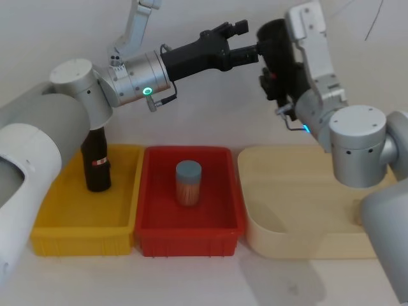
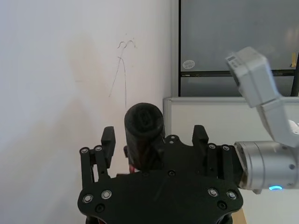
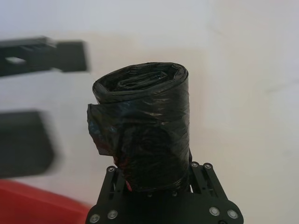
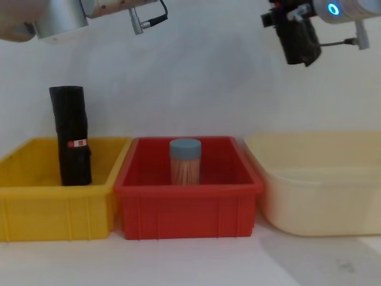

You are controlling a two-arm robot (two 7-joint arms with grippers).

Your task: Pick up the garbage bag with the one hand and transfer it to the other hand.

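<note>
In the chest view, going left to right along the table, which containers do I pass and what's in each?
Yellow bin holding an upright black roll → red bin holding a blue-lidded jar → cream tub, contents not visible.

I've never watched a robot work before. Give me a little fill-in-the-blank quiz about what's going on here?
1. The garbage bag is clamped in the ____ gripper, high above the bins.
2. The left gripper is beside it with its fingers ____.
3. A second black roll stands upright in the ____ bin.
4. The jar with the blue lid stands in the ____ bin.

Missing words: right; open; yellow; red
</note>
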